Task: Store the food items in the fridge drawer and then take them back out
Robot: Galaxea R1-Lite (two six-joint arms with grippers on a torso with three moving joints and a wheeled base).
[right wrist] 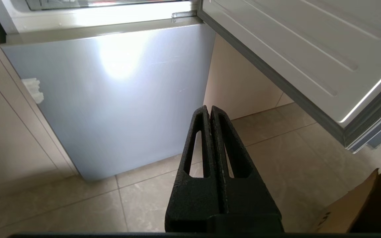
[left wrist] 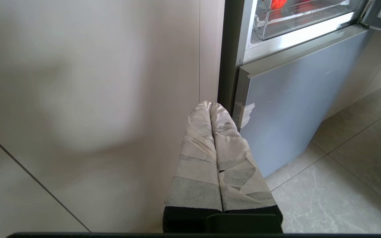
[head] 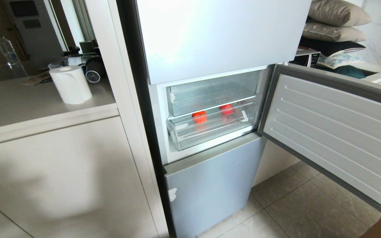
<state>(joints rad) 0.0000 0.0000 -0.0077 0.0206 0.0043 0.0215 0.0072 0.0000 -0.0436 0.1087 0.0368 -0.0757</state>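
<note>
The fridge's middle compartment stands open in the head view. Its lower clear fridge drawer (head: 210, 129) holds two red food items, one on the left (head: 199, 117) and one further right (head: 226, 109). The left wrist view catches the drawer's corner (left wrist: 266, 26) and one red item (left wrist: 278, 3). My left gripper (left wrist: 210, 105), its fingers wrapped in white tape, is shut and empty, low beside the fridge's left edge. My right gripper (right wrist: 209, 108), black, is shut and empty, low over the floor tiles in front of the bottom door. Neither gripper shows in the head view.
The open compartment door (head: 336, 132) swings out to the right, above my right gripper. A second clear drawer (head: 210, 92) sits above the filled one. The blue-grey bottom door (head: 210, 185) is closed. A paper roll (head: 70, 84) stands on the left counter. A cardboard box (right wrist: 369, 205) sits on the floor.
</note>
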